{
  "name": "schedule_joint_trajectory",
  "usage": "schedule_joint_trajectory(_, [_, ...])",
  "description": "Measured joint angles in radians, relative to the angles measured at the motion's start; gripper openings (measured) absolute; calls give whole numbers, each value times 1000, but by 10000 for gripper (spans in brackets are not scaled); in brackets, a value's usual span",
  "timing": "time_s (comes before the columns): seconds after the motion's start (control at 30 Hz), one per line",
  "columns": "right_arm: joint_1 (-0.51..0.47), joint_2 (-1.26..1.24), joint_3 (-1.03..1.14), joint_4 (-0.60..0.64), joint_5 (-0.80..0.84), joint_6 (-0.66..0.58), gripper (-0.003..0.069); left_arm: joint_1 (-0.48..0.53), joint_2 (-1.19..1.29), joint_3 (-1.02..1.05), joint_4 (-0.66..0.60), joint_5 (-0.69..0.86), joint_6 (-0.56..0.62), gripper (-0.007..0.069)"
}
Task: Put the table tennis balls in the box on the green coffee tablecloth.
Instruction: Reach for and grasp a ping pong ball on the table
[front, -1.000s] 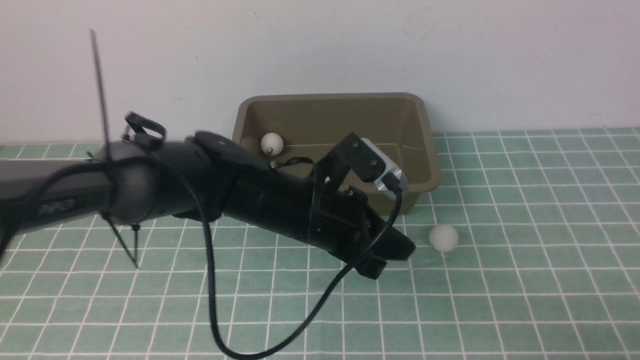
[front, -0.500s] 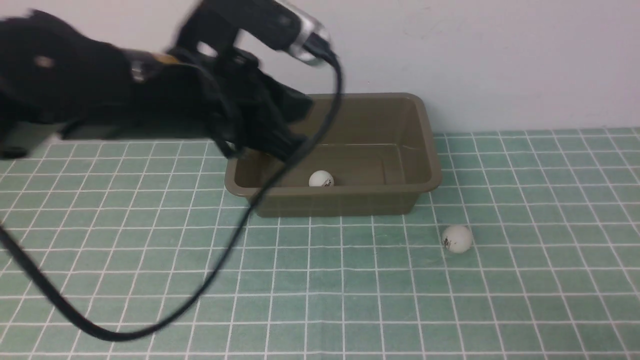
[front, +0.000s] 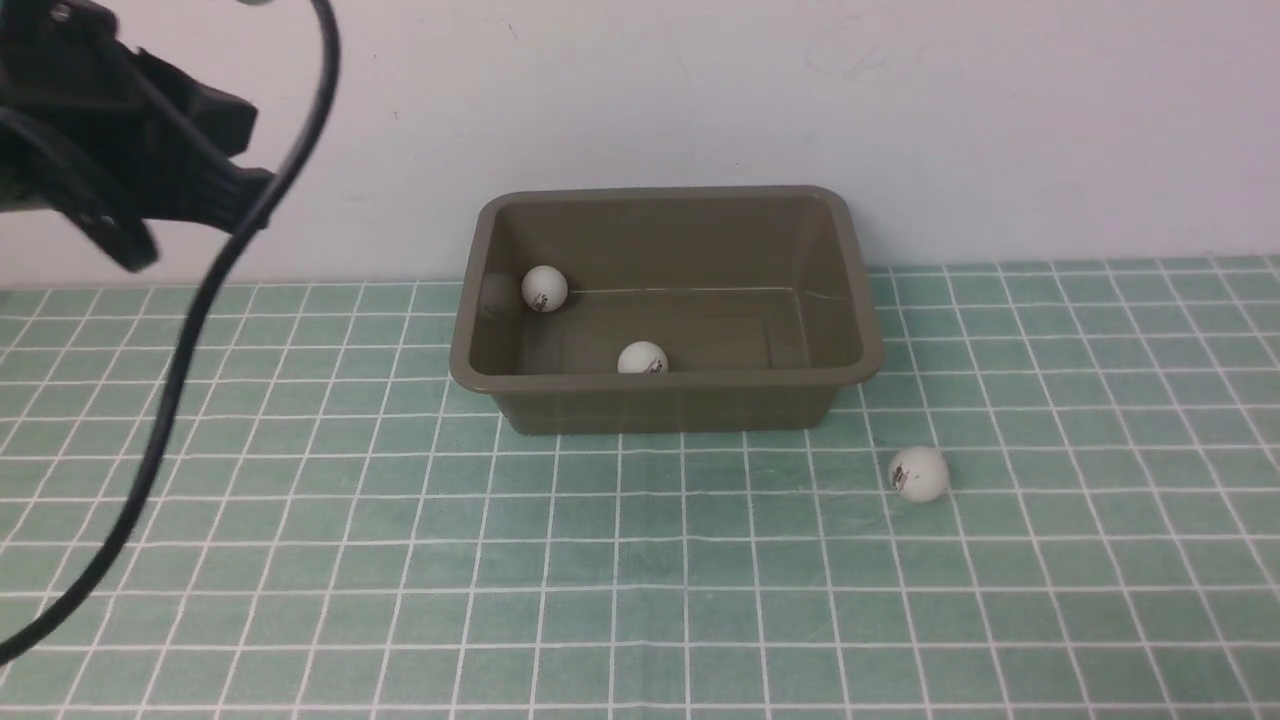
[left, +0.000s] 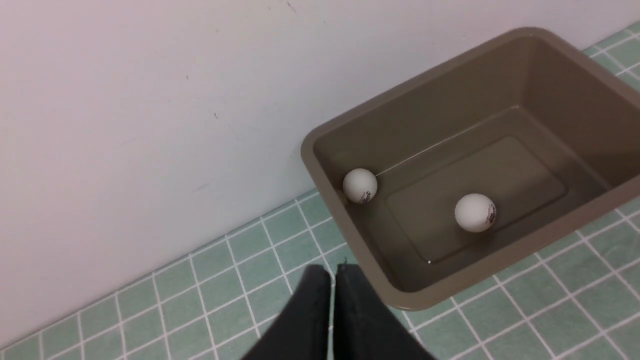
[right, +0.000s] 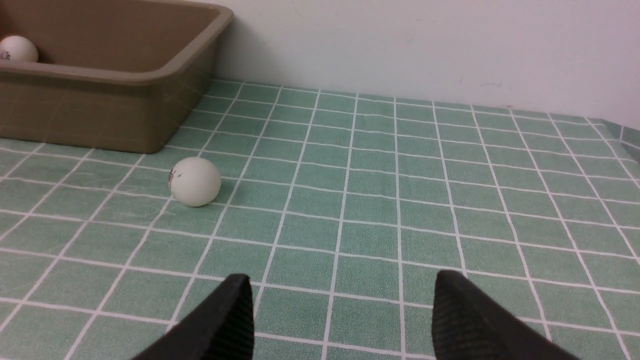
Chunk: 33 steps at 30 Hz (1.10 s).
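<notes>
On the surface, the green coffee tablecloth (front: 640, 600) lies flat under everything. We judge it thin and soft, liable to ruck if a finger drags on it.

The box (front: 660, 405) stands on the cloth against the wall (front: 900, 100). It looks like stiff plastic, with sloping sides and an open top; we find no label on it.

Left hand (left: 334, 272): closed, fingers pressed together with nothing between them, raised off to the left of the box.

Right hand (right: 342, 280): open, empty, low over the cloth.

Two of the table tennis balls are inside the box: the corner ball (front: 544, 288) at the far left, and the front ball (front: 642, 357) near the box's front side. The third ball (front: 918, 473) sits on the cloth just off the box's front right corner, ahead of the right hand.

Our judgement of the third ball: very light, with a hard thin shell, smooth, and rolls at a touch. We would take it across its widest part, a finger on either side, and close gently.

Each ball carries a small dark printed mark, too small to read.
</notes>
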Motion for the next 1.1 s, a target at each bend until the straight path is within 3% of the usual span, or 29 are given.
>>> schedule_joint_trajectory(0.7, [0,0,2,-6,-14,0,441,0,-100,0,4,174,-30,-4])
schedule_joint_trajectory(0.8, [0,0,9,55,-82,33,441,0,-100,0,4,175,-30,-4])
schedule_joint_trajectory(0.9, [0,0,9,297,-278,157,441,0,-100,0,4,175,-30,-4])
schedule_joint_trajectory(1.1, [0,0,9,599,-462,256,441,0,-100,0,4,175,-30,-4])
